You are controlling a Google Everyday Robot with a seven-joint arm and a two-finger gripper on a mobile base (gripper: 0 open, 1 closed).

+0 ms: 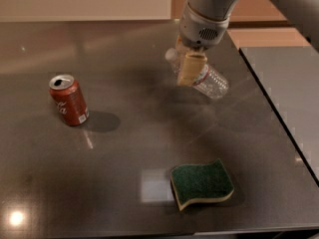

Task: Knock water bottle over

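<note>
Dark worktop (99, 173): bottle (214, 83) leaned far over, prob. not yet flat; claw (192, 69) at its upper body, gripping or not couldn't tell. Task nearly done.

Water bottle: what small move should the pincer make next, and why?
Probably lower the bottle to the table. The small clear ribbed plastic bottle leans steeply, cap up-left, base down-right, with the pincer at its upper body, gripping or not I can't tell; the bottle may not lie flat yet.

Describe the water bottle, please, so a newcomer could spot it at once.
On the dark table, look just right of centre, toward the back, at the arm's gripper. The water bottle lies tilted there: clear, ribbed, white-capped, unlike the red can and green sponge.
</note>
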